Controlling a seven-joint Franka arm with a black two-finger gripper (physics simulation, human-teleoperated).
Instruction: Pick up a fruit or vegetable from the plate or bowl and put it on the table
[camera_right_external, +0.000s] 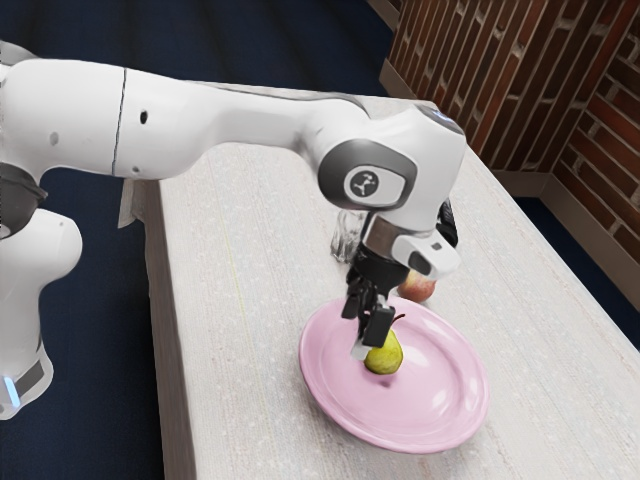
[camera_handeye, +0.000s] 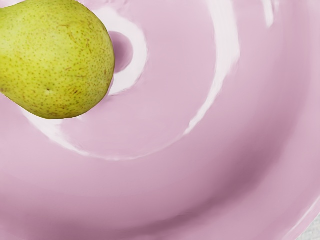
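The black gripper (camera_right_external: 371, 335) points down over the pink plate (camera_right_external: 449, 399), at its side nearer the arm. Right by its tip is a yellow-green pear (camera_right_external: 385, 357), partly covered by the gripper, with its dark stem upward. Whether the gripper is open or shut on the pear cannot be made out. In the wrist view the speckled pear (camera_handeye: 57, 60) appears large over the plate (camera_handeye: 165, 195), close to the hand, with a round dark shadow beside it.
A reddish apple (camera_right_external: 417, 287) lies just beyond the plate, partly behind the hand. A clear glass (camera_right_external: 346, 235) stands behind the gripper, and a black object (camera_right_external: 448, 222) is partly hidden by the arm. The pale table (camera_right_external: 240, 300) extends around the plate.
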